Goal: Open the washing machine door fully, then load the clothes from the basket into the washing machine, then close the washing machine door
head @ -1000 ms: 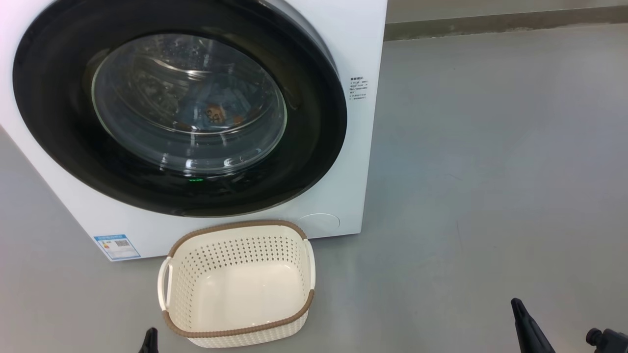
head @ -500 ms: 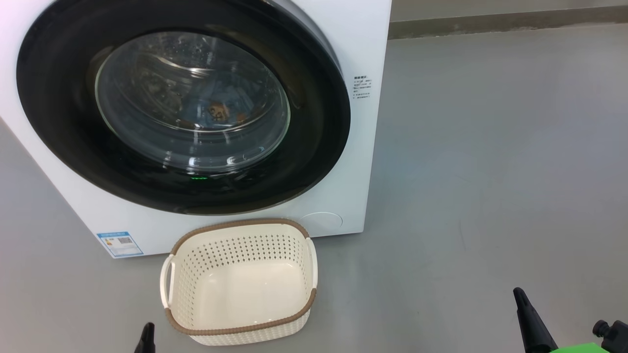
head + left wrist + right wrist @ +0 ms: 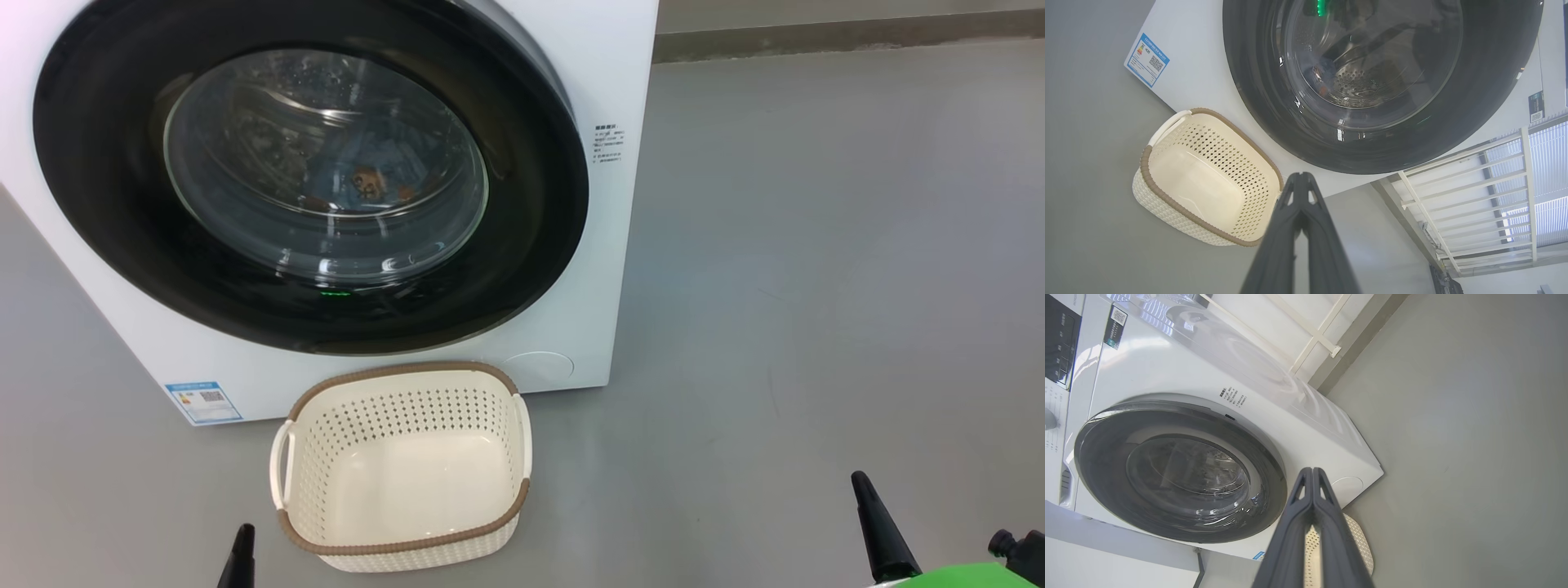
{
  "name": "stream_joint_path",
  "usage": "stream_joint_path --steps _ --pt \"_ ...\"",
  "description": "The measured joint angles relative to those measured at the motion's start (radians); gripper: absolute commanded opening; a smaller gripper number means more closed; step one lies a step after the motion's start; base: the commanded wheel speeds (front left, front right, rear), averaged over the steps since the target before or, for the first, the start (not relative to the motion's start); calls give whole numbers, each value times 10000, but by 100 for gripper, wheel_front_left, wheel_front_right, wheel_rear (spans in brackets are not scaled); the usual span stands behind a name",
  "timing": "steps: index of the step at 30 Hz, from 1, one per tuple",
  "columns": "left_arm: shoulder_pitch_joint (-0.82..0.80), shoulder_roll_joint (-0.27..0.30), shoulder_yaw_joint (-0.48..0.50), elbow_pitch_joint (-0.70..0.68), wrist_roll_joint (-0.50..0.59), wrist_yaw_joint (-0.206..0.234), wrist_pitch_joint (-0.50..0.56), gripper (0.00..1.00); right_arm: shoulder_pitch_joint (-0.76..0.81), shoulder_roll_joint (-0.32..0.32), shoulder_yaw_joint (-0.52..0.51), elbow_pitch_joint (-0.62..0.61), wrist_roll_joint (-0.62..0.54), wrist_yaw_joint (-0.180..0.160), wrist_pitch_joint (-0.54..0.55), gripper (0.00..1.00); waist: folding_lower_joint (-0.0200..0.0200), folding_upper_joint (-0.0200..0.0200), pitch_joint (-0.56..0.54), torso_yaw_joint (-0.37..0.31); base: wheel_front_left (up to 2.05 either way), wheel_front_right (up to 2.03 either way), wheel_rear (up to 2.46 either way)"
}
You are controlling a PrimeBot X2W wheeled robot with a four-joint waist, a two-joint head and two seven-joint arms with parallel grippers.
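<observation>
Left wrist view has the left gripper (image 3: 1301, 174) with its two dark fingers pressed together on nothing, near the basket (image 3: 1224, 159). The right gripper (image 3: 1312, 469) is likewise closed and bare, well off to the right. The basket stands on the grey floor (image 3: 816, 286), just before the washing machine (image 3: 608, 65). The washing machine door (image 3: 106, 204) lies flush against the front, and the clothes (image 3: 367, 175) show through its glass, inside the drum.

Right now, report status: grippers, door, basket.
Left gripper and right gripper shut, empty. Washing machine door closed, clothes inside. Basket empty, on the floor below the door.
</observation>
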Motion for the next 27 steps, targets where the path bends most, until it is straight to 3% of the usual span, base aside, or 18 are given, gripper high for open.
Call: stream_joint_path --steps 27 --pt "-739 -4 286 376 -2615 0 752 0 -586 171 -290 173 2805 -46 788 0 0 0 63 148 0 0 0"
